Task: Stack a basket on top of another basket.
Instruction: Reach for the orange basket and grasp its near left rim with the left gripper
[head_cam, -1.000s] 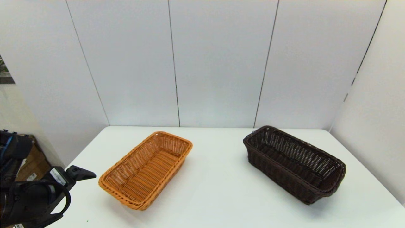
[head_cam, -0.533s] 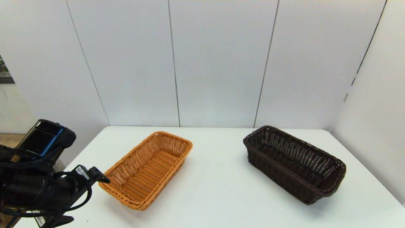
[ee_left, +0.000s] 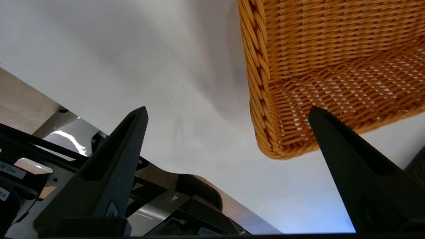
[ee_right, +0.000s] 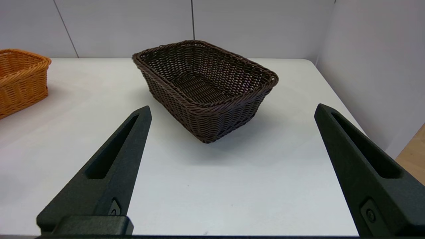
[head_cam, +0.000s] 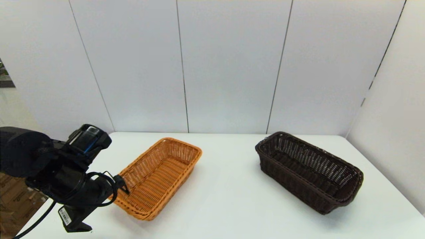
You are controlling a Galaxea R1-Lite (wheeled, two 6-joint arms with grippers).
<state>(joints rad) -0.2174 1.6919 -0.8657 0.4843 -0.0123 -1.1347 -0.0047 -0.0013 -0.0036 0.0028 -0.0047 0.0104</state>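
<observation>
The dark brown basket sits on the right of the white table, also seen in the right wrist view. The orange-tan basket lies left of centre, empty. My left gripper hangs open at that basket's near left corner, pointing down. In the left wrist view this gripper straddles the corner of the orange basket, not touching it. My right gripper is open and held well above the table's near edge, well short of the dark basket. It is outside the head view.
White wall panels close off the back and right of the table. The table's left edge runs just beside my left arm, with cardboard boxes on the floor beyond it. The orange basket shows far off in the right wrist view.
My left arm has come down and swung right, bringing its gripper to the orange basket's near left corner. Both baskets stay put.
</observation>
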